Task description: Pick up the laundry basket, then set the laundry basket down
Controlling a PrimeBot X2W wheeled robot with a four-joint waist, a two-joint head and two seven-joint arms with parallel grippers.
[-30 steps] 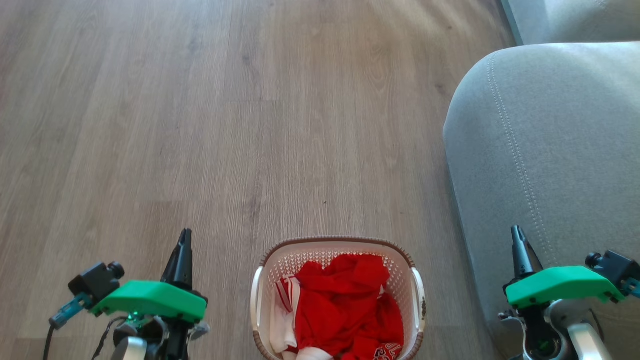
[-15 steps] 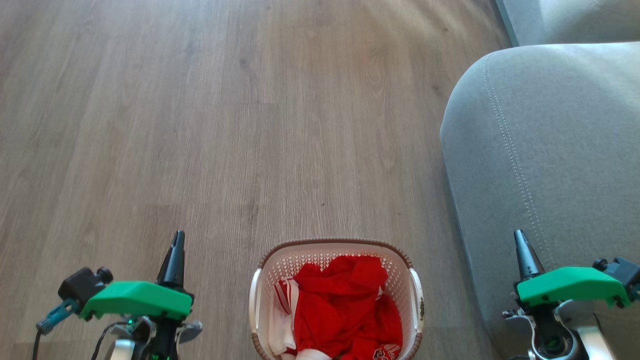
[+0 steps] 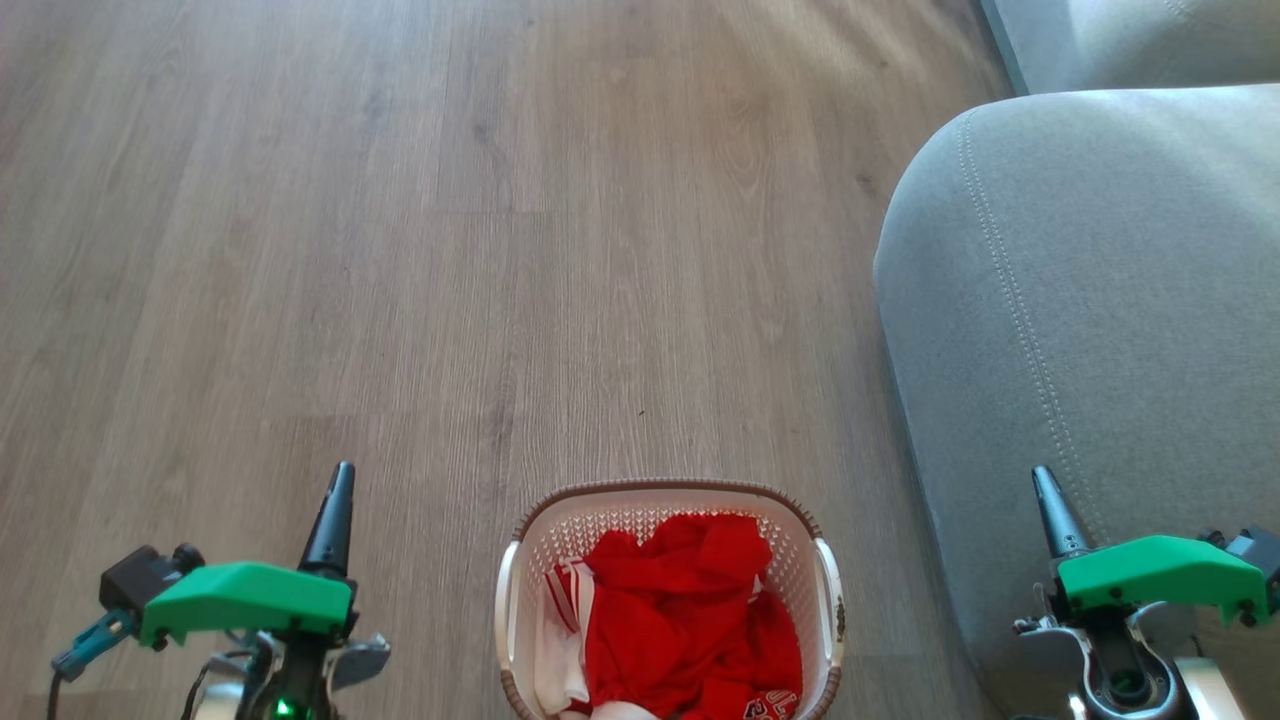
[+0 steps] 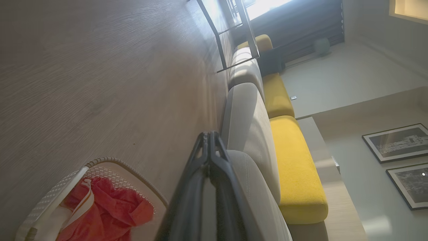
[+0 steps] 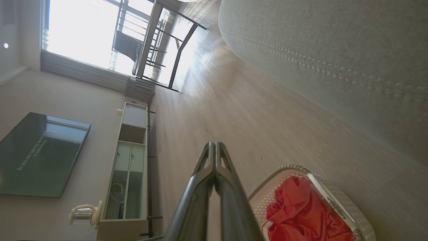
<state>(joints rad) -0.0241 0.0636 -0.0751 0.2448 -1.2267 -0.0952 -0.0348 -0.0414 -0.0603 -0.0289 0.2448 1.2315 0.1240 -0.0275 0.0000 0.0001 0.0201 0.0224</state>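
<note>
The laundry basket (image 3: pixel 660 500) stands on the wood floor at the bottom middle of the head view, cream-white with a brown rim, white side handles and red and white clothes inside. My left gripper (image 3: pixel 338 485) is off to its left, shut and empty, well apart from it. My right gripper (image 3: pixel 1045 483) is off to its right, in front of the sofa arm, also shut and empty. In the left wrist view the basket (image 4: pixel 50 204) sits at the lower left beside my shut fingers (image 4: pixel 210 142). The right wrist view has the basket (image 5: pixel 334 197) at the lower right of my shut fingers (image 5: pixel 214 147).
A grey sofa arm (image 3: pixel 1090 300) fills the right side, close to the basket's right handle. Bare wood floor (image 3: pixel 400 250) stretches ahead and to the left. The wrist views take in yellow sofa cushions (image 4: pixel 294 167), a table frame (image 5: pixel 167 43), a TV (image 5: pixel 36 154) and a shelf unit (image 5: pixel 127 167).
The head view has shifted slightly. Both grippers have barely moved. The basket stays on the floor.
</note>
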